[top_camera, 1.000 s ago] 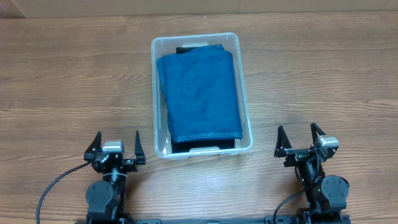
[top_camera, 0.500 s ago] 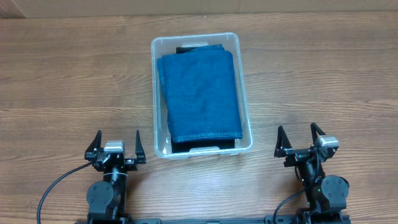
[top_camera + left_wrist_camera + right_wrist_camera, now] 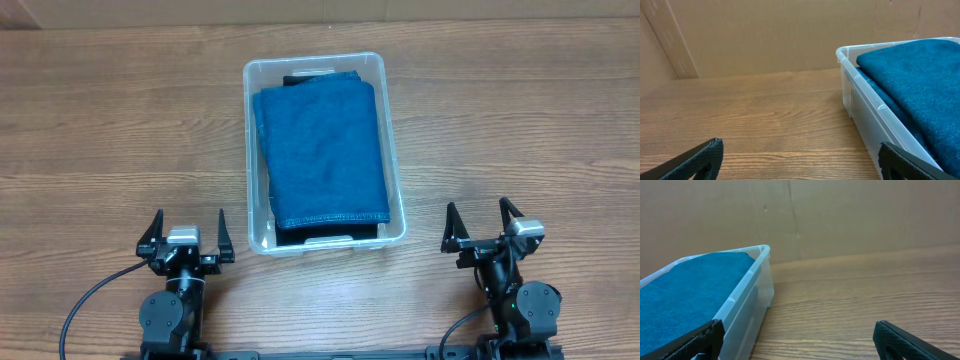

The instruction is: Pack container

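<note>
The clear plastic container (image 3: 393, 170) stands in the middle of the wooden table. A folded blue cloth (image 3: 322, 150) fills it, with dark cloth showing under it at the near and far ends. The container also shows in the left wrist view (image 3: 860, 100) and in the right wrist view (image 3: 747, 302), with the blue cloth (image 3: 920, 85) (image 3: 685, 290) rising to its rim. My left gripper (image 3: 186, 237) is open and empty, near the table's front edge, left of the container. My right gripper (image 3: 484, 226) is open and empty, right of the container.
A brown cardboard wall (image 3: 765, 35) stands behind the table's far edge. Bare wood table (image 3: 120, 130) lies on both sides of the container.
</note>
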